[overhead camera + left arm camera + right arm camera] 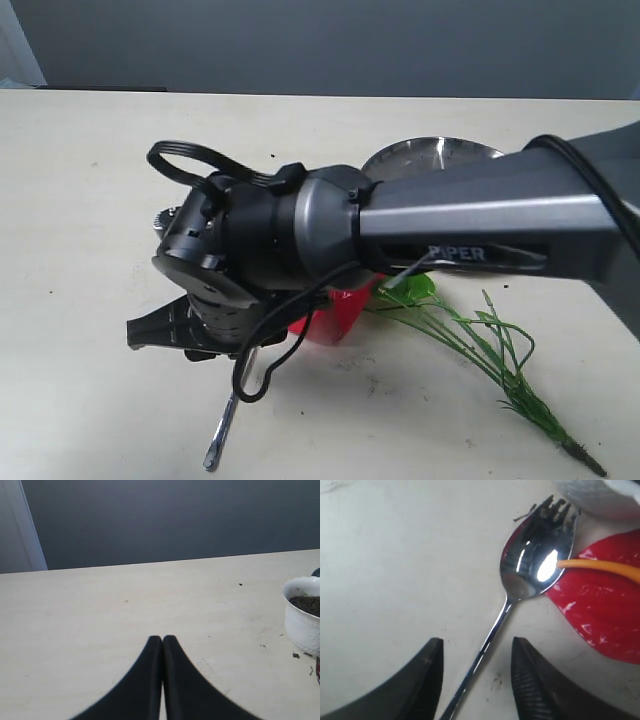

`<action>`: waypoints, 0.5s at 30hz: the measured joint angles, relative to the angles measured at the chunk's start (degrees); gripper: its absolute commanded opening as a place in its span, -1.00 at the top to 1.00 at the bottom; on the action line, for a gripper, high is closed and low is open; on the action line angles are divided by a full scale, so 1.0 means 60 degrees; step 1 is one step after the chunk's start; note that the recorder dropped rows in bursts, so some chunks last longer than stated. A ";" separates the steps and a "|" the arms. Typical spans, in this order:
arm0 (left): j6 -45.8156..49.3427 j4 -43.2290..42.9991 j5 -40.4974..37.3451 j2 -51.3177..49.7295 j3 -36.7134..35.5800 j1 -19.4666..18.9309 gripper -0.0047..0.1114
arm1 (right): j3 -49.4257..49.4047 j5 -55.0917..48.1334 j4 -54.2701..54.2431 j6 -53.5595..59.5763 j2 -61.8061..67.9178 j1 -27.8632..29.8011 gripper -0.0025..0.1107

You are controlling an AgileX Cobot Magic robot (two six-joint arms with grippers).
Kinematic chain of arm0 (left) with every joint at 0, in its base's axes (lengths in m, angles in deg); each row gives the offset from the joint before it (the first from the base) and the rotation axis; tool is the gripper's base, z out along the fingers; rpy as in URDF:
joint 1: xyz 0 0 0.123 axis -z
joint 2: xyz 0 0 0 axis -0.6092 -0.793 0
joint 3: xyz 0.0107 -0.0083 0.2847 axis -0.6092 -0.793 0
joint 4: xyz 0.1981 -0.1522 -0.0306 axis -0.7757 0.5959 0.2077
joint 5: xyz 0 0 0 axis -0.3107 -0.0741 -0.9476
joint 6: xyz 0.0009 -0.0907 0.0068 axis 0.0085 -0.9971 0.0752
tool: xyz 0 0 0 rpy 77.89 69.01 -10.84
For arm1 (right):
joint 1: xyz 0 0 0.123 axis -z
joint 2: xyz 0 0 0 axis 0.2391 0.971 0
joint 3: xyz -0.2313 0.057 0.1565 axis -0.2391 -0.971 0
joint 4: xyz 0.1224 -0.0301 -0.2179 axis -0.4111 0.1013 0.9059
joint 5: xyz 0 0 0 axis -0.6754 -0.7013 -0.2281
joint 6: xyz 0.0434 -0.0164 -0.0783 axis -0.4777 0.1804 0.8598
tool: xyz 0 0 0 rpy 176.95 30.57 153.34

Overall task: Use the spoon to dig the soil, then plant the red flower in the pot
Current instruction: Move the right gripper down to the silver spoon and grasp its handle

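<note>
Right pincer (475, 680) hangs low over the bench (395, 565) with its jaws apart, the spoon's handle lying between them untouched. Spoon (532, 565) rests flat on the bench, its toothed tip flecked with soil and pointing toward the pot (605, 497). Its bowl sits just beside a red bloom of the flower (600, 600), whose orange spike crosses the bowl's edge. From the exterior view, the arm (460, 230) hides most of the pot; the flower's green stems (490, 345) trail along the bench, and a steel plate (430, 160) lies beyond. Left pincer (162, 642) is pressed together, holding nothing, with the pot (302, 625) off to one side, dark soil (307, 604) inside.
</note>
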 measured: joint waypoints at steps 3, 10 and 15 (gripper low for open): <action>0.0000 0.0000 0.0000 0.0000 0.0000 0.0000 0.91 | 0.0000 0.0000 0.0000 0.0000 0.0167 0.0000 0.21; 0.0000 0.0000 0.0000 0.0000 0.0000 0.0000 0.91 | 0.0000 0.0000 0.0000 0.0000 0.0335 0.0000 0.21; 0.0000 0.0000 0.0000 0.0000 0.0000 0.0000 0.91 | 0.0000 0.0038 0.0000 0.0000 0.0335 0.0000 0.21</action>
